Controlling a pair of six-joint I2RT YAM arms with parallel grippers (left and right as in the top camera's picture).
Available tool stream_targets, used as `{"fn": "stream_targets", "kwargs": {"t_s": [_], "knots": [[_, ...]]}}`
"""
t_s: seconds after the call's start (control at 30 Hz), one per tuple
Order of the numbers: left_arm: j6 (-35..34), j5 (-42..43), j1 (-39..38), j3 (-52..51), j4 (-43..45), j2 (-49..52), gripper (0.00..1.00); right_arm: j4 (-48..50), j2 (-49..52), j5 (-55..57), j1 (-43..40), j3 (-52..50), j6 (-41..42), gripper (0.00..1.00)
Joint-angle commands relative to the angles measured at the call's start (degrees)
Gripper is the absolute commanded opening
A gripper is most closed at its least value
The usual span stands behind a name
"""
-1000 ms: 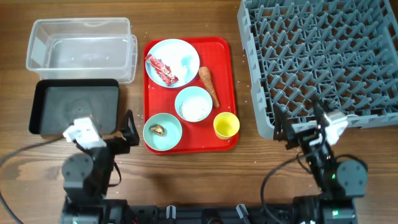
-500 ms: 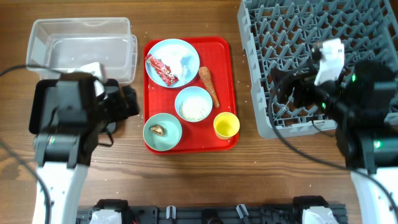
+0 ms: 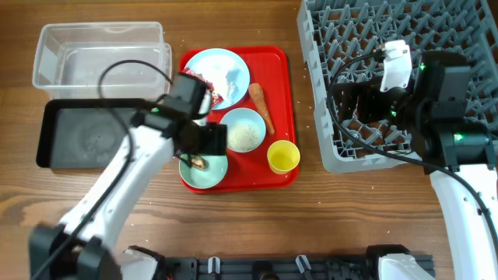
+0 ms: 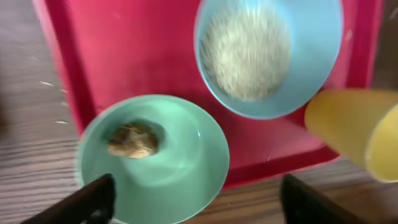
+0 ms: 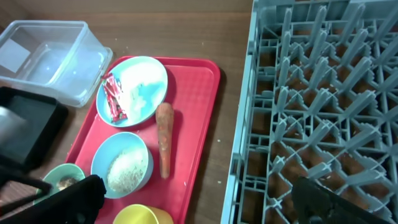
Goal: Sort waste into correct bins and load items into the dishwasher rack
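Left gripper [image 4: 199,196]: we see it above the front-left corner of the flat red plastic tray [image 3: 284,117], fingers spread wide, holding nothing.
Pale green round bowl [image 4: 180,168]: on that tray corner, holding the small brown food scrap [image 4: 132,140].
Right gripper [image 5: 196,193]: right of the tray, over the grey pegged plastic rack [image 3: 405,47], fingers wide apart, empty.

On the bench [image 3: 257,225], the serving tray [image 3: 280,78] holds plate [image 3: 210,64], carrot [image 3: 260,105], rice bowl [image 3: 260,126], scrap bowl [image 3: 212,175] and cup [image 3: 283,156]; rack [image 3: 405,47] lies right, tub [image 3: 47,62] and flat bin [image 3: 78,136] left.
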Motion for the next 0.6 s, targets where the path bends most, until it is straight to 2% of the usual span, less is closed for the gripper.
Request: {"fn": "stream_targets", "kwargs": {"t_s": [0.0, 0.17, 0.4, 0.5, 0.57], "knots": [[-0.04, 0.87, -4.83, 0.59, -0.5, 5.51, 0.79, -0.35, 0.52, -0.63, -0.24, 1.03, -1.14, 0.98], [-2.03, -4.13, -10.14, 0.39, -0.48, 11.26, 0.73, -0.46, 0.55, -0.59, -0.24, 1.03, -1.14, 0.97], [-3.26, -5.95, -10.64, -2.95, 1.33, 12.92, 0.61, -0.48, 0.61, 1.31, -0.24, 1.03, -1.14, 0.96], [-3.28, -5.92, -10.64, -4.85, 2.69, 12.92, 0.52, -0.22, 0.94, 1.36, -0.24, 1.03, -1.14, 0.97], [-3.43, -5.95, -10.64, -5.35, 3.23, 12.92, 0.41, -0.17, 1.07, 1.36, -0.24, 1.03, -1.11, 0.96]]}}
